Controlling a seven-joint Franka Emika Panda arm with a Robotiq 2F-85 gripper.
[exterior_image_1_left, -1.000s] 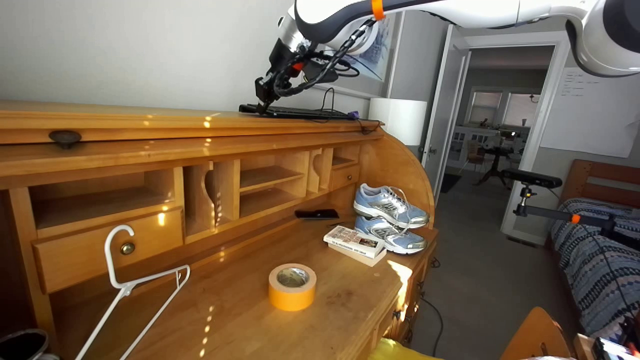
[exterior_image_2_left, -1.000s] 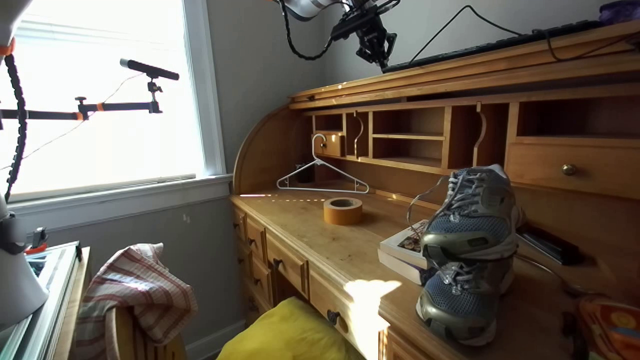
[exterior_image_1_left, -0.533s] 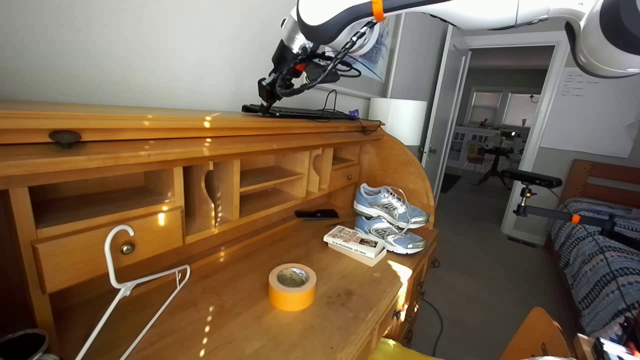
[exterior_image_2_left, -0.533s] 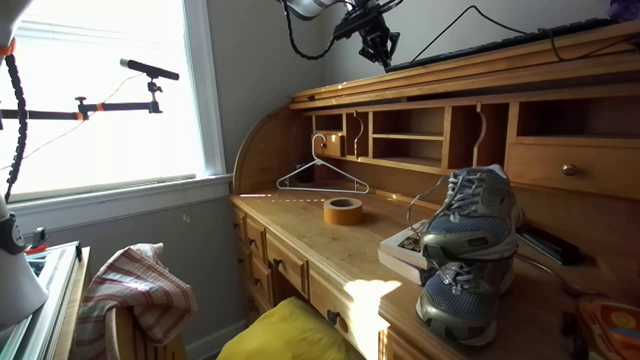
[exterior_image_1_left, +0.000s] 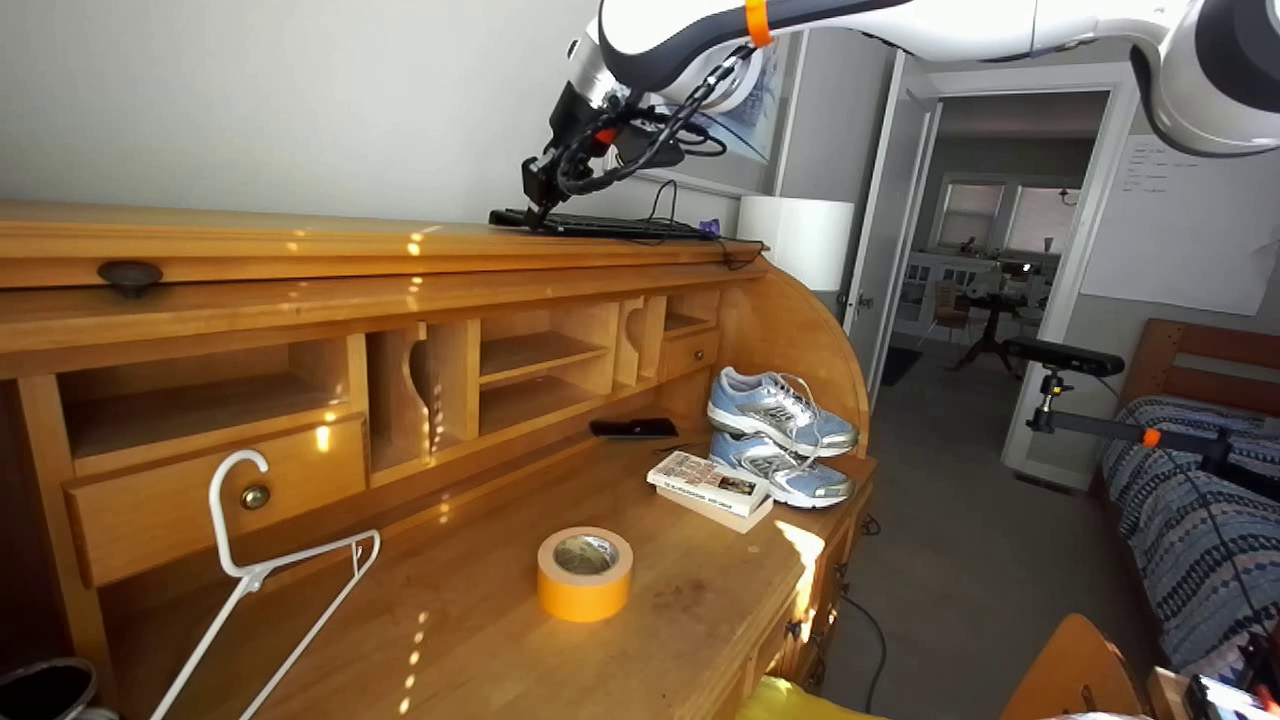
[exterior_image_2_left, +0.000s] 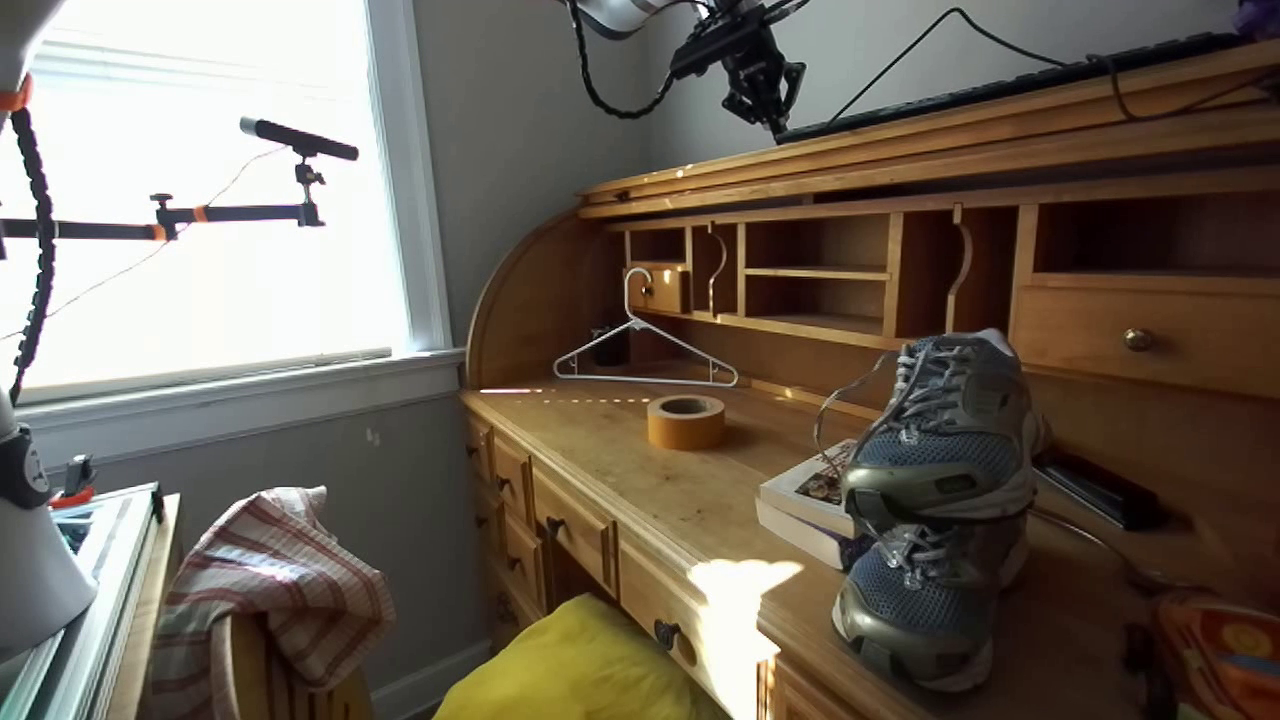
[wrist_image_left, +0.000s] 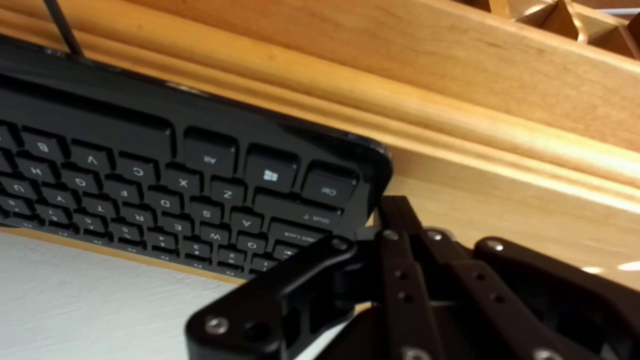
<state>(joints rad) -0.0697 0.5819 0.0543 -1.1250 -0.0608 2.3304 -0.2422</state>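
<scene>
My gripper (wrist_image_left: 395, 202) is shut with its fingertips together and nothing between them. It also shows in both exterior views (exterior_image_1_left: 537, 215) (exterior_image_2_left: 778, 128). The fingertips point down at the short end of a black keyboard (wrist_image_left: 210, 190), beside the Ctrl key corner, and appear to touch that end. The keyboard lies flat along the top of the wooden roll-top desk (exterior_image_1_left: 300, 235), against the wall side, and shows in both exterior views (exterior_image_1_left: 630, 228) (exterior_image_2_left: 1000, 92). Its black cable (exterior_image_2_left: 890, 60) loops above it. A small purple thing (exterior_image_1_left: 710, 228) sits at its far end.
On the desktop below are a roll of orange tape (exterior_image_1_left: 585, 598), a white hanger (exterior_image_1_left: 240, 572), books (exterior_image_1_left: 708, 482), stacked running shoes (exterior_image_1_left: 780, 412) and a flat black object (exterior_image_1_left: 634, 428). The wall is close behind the keyboard. A white lampshade (exterior_image_1_left: 797, 240) stands past the desk's end.
My shut gripper has moved a little along the desk top toward the keyboard's far end. The keyboard, its cable and the purple thing have slid the same way with it.
</scene>
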